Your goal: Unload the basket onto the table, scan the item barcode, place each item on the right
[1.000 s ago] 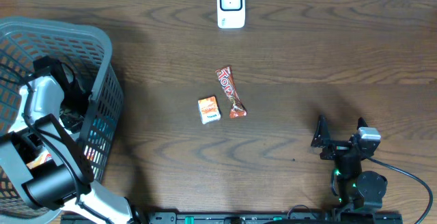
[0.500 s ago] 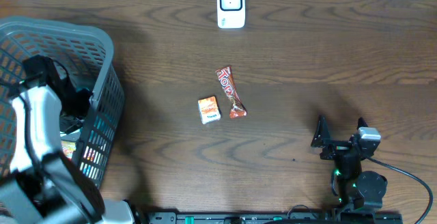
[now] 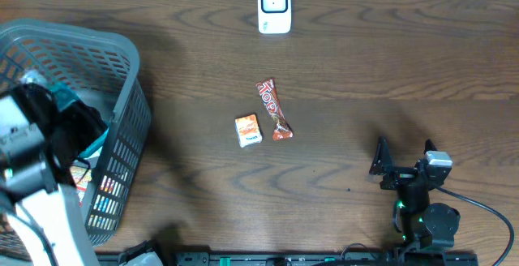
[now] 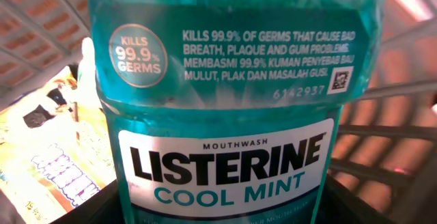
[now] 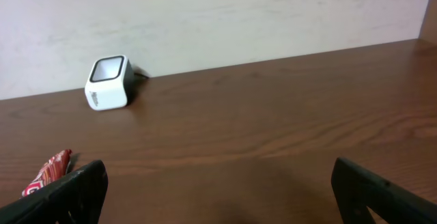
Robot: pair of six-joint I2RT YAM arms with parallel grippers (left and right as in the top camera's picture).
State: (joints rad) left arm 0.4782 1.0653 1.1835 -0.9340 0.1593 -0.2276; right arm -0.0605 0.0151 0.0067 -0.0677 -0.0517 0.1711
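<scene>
A teal Listerine Cool Mint mouthwash bottle (image 4: 225,80) fills the left wrist view, label facing the camera, with a small square code at the label's upper right. My left gripper (image 4: 218,214) is shut on it, a dark jaw at each lower side, inside the grey basket (image 3: 122,63). The white barcode scanner (image 3: 274,6) stands at the table's far edge, also seen as the scanner (image 5: 108,82) in the right wrist view. My right gripper (image 3: 403,166) rests open at the near right, nothing between its fingers (image 5: 75,190).
A red candy bar (image 3: 273,109) and a small orange box (image 3: 249,130) lie mid-table. Colourful snack packets (image 4: 48,156) sit in the basket under the bottle. The basket's mesh wall (image 4: 382,115) stands close behind the bottle.
The left arm has swung upward within the basket, carrying the bottle. The right arm has not moved.
</scene>
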